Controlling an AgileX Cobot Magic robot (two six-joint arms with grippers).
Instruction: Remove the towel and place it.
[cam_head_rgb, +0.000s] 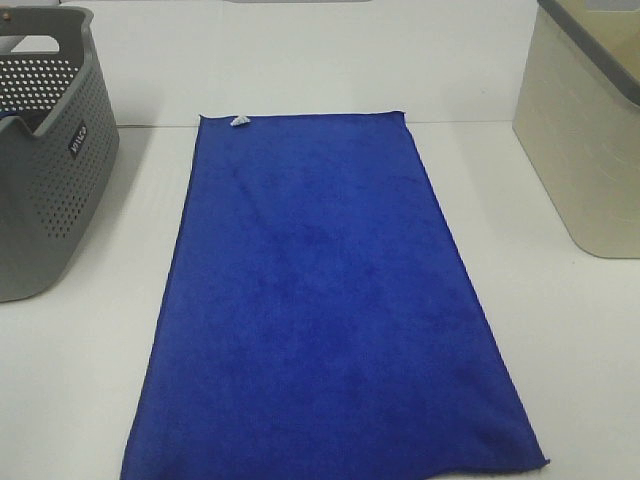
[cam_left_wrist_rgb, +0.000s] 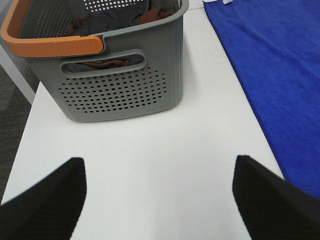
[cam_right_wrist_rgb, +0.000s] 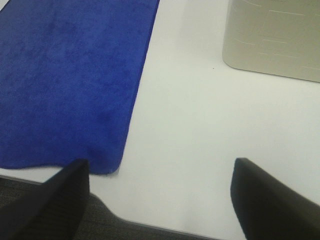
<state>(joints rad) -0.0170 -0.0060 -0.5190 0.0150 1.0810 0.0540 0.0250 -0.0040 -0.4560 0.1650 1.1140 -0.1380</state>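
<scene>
Your left gripper and right gripper were both wide apart and empty, the towel lay flat on the bench, so one-corner grabs could drag it off.

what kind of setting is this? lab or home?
Likely a lab tabletop staged for laundry handling: a plain white table, a grey basket of clothes, a beige bin, and a blue towel spread flat between them.

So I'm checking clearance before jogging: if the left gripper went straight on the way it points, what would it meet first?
Probably bare table first, then the grey basket beyond; depth is unclear. The left gripper is open, the towel off to one side.
</scene>
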